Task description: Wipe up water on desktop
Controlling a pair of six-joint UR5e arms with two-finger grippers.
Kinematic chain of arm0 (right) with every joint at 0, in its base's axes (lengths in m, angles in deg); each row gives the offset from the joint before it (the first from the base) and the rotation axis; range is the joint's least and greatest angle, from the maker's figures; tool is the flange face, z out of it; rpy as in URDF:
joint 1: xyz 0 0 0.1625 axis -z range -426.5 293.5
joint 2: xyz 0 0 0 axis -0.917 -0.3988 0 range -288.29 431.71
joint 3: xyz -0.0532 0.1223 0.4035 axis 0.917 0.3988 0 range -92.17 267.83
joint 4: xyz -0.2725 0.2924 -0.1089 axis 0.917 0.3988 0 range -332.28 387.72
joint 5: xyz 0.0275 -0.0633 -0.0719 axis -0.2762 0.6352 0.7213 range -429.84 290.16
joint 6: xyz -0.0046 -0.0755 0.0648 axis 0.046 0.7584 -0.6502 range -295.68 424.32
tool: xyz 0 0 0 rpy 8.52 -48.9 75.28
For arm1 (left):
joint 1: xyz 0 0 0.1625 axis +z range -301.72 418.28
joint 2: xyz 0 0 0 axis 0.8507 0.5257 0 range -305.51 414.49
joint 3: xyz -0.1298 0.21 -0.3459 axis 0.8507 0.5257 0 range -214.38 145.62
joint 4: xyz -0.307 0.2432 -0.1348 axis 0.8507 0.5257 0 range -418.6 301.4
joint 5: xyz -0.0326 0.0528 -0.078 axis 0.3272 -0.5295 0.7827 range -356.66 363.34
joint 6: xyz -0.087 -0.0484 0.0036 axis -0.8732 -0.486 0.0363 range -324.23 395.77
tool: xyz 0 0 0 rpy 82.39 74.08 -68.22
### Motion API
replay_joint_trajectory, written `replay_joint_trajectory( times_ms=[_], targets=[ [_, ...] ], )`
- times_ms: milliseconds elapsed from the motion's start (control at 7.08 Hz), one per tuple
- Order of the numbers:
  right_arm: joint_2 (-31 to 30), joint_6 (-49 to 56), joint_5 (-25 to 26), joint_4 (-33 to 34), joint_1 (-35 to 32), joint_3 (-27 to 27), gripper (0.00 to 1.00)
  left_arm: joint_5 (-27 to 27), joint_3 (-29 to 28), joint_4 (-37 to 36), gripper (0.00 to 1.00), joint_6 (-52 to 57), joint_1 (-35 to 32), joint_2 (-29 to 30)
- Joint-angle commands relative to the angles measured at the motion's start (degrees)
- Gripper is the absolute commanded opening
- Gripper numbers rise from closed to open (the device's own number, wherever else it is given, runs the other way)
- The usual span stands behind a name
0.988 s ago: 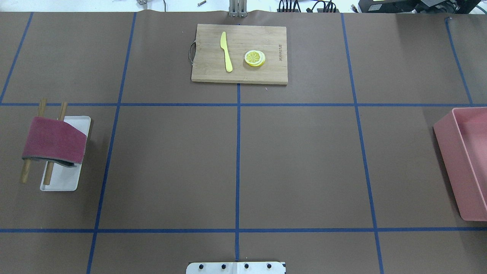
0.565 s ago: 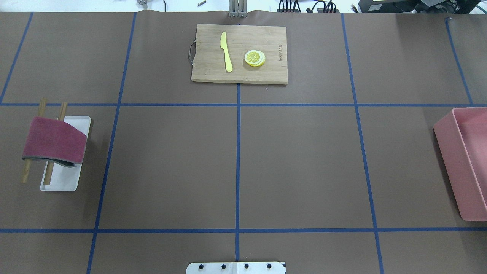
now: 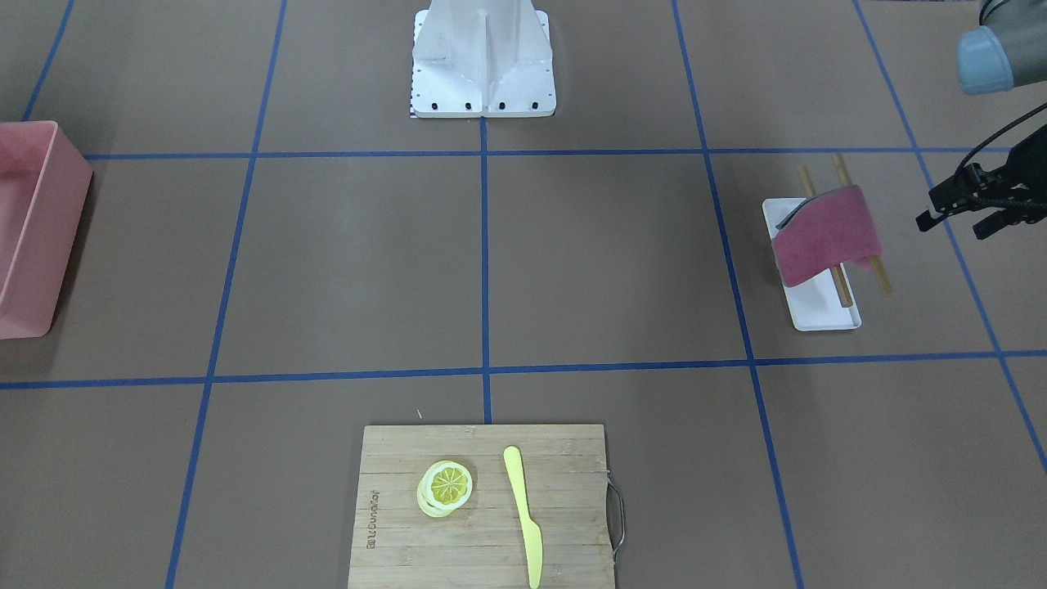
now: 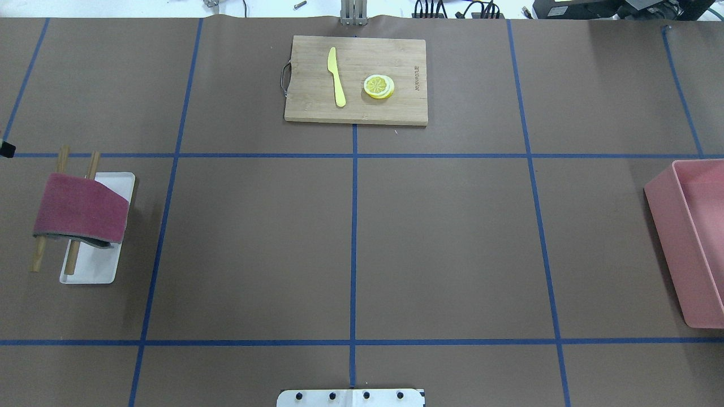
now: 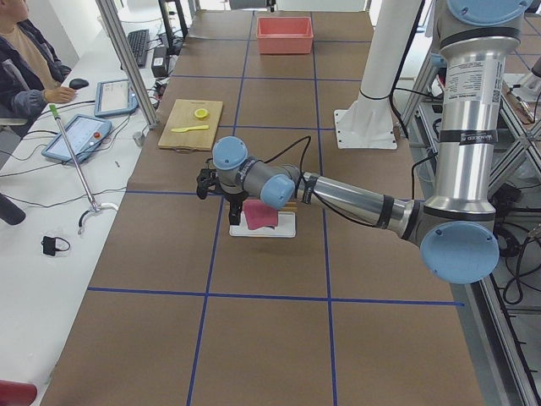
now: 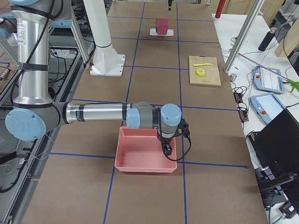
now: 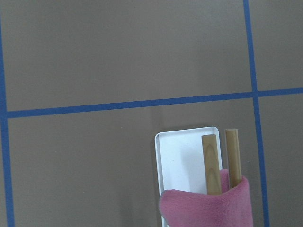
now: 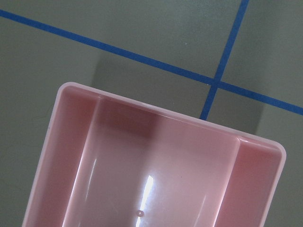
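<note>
brown tabletop (image 4: pixel 441 237) spreads beneath red cloth (image 3: pixel 826 233). left pincer (image 3: pixel 951 227) hovers just beside cloth, fingers spread. right pincer (image 6: pixel 166 148) well apart from cloth; cannot tell its state.

Left gripper (image 4: pixel 5 149): its dark tip now pokes in at the overhead view's left edge, upper half.
</note>
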Motion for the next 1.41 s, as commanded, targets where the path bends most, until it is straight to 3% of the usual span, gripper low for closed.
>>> replay_joint_trajectory(
  times_ms=[0, 424, 847, 988, 1129, 1271],
  targets=[
    [-0.12, -0.05, -0.14, 0.02, 0.07, 0.03, 1.00, -0.27, 0.34, 1.84, 0.97, -3.95, 1.40, -0.27],
    [-0.21, -0.31, -0.14, 0.02, 0.07, -0.24, 1.00, -1.06, 3.23, 4.13, 0.98, -4.04, 3.07, -2.02],
    [-0.04, -0.49, -0.05, 0.02, 0.07, -0.15, 1.00, -1.15, 2.71, 8.31, 0.99, -13.01, 4.30, -2.89],
    [-0.04, -0.58, -0.14, 0.02, 0.07, -0.15, 1.00, -2.02, 2.54, 8.35, 0.96, -13.27, 5.52, -2.99],
    [0.05, -0.58, -0.05, 0.02, 0.07, -0.06, 1.00, -4.72, 2.88, 8.52, 0.87, -13.18, 6.58, -2.65],
    [0.14, -0.58, -0.14, 0.02, 0.07, -0.06, 1.00, -4.84, 2.28, 8.61, 0.89, -12.83, 7.02, -2.38]
  ],
)
